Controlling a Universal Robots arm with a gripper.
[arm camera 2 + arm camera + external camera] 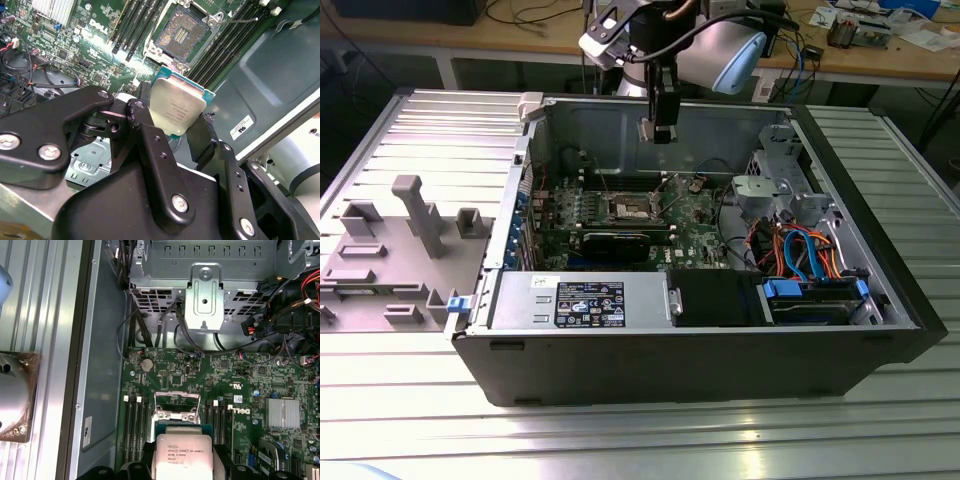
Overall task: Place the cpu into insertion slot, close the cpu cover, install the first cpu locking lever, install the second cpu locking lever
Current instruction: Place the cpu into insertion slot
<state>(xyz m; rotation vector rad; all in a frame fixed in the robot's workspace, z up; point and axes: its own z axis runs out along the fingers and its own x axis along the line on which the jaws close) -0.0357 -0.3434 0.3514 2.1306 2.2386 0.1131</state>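
Chip clamped by its edges between the closed fingers of the gripper, in the air above the open socket, not yet seated.

Risks, as judged:
- Tilt or corner mismatch on the way down: bent pins.
- Thin-edge pinch: slip onto the board.

Second wrist view: bare pin field, lever wire beside the socket.
First wrist view: cover frame, seemingly raised, just beyond the chip.
Exterior view: gripper high inside the case, well above the board.
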